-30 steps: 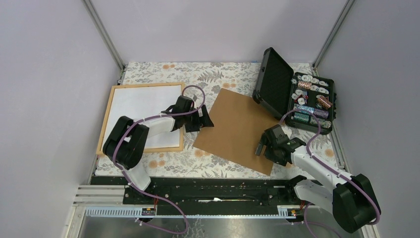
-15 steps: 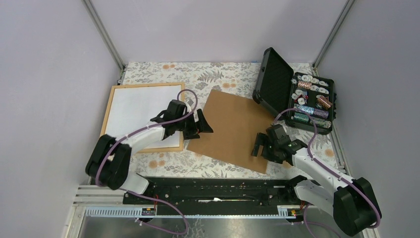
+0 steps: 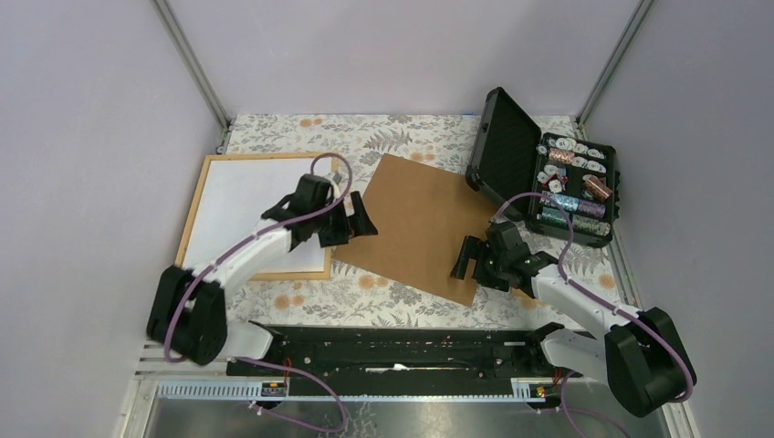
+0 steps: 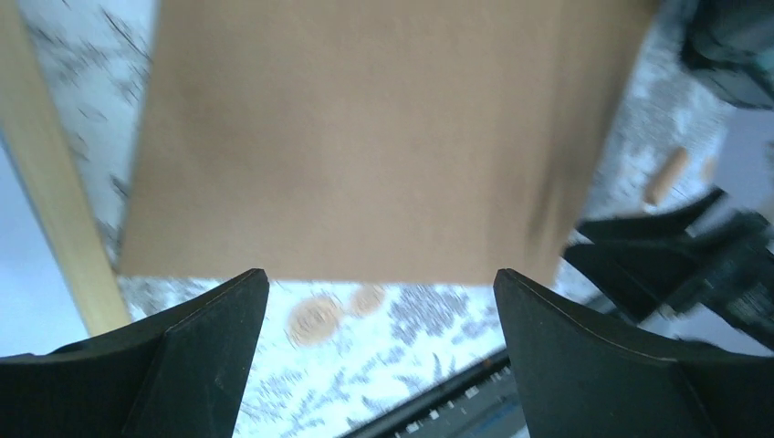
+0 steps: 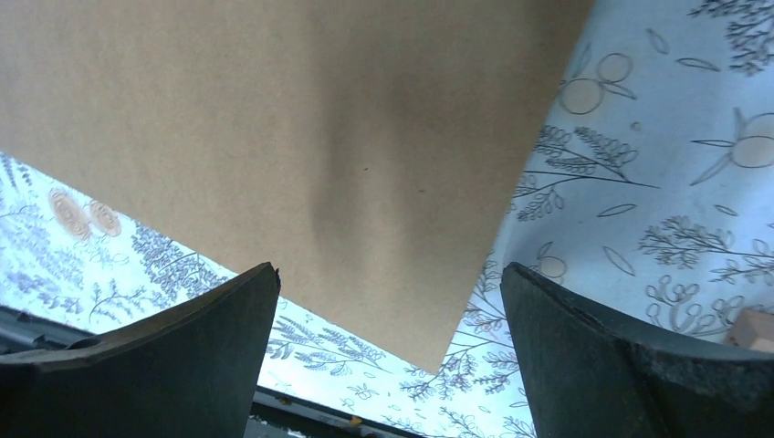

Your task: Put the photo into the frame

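Note:
The light-wood frame (image 3: 193, 215) lies flat at the table's left, a plain white sheet (image 3: 246, 196) filling it; its moulding (image 4: 55, 219) shows in the left wrist view. No sunset print shows, so the photo is hidden or out of view. A brown backing board (image 3: 415, 224) lies just right of the frame. My left gripper (image 3: 362, 219) is open over the board's left edge (image 4: 365, 137), with nothing between its fingers (image 4: 379, 274). My right gripper (image 3: 464, 260) is open at the board's near right corner (image 5: 301, 137), with its fingers (image 5: 388, 266) empty.
An open black hard case (image 3: 507, 155) stands at the back right, its tray (image 3: 573, 187) full of small rolls and discs. A floral cloth (image 3: 301, 297) covers the table. A black rail (image 3: 392, 351) runs along the near edge.
The brown board has slid left and slightly back toward the frame. Both grippers moved left with it, the left arm swinging back over the frame's right side.

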`<state>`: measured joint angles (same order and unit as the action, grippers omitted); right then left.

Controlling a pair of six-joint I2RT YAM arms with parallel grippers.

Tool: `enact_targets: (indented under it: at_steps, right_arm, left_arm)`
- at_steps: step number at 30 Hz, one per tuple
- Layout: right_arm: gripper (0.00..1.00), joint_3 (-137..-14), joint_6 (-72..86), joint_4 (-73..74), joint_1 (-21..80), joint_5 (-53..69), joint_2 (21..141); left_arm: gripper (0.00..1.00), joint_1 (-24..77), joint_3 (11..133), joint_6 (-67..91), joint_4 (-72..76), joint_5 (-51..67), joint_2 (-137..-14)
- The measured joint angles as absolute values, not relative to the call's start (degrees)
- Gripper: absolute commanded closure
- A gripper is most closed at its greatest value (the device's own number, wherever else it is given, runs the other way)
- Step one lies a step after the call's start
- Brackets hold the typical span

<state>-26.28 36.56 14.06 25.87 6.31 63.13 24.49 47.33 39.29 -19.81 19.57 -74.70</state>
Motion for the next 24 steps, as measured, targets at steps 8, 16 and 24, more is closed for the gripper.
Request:
enact_targets:
  at_steps: [8,16,24]
  right_arm:
    - [0.00,-27.8,37.2,16.3,25.9,2.1,64.5]
    - [0.00,-28.8,37.1,16.4,25.9,1.9,66.0]
    - [0.00,-29.5,36.6,16.3,25.9,2.0,67.2]
  left_arm:
    - [0.01,24.9,63.3,32.8,-21.4,5.5,-94.3]
    - [0.03,25.7,68.6,31.3,-23.1,-2.1,-106.2]
    - [0.05,26.6,68.3,32.1,-22.0,0.4,-106.5]
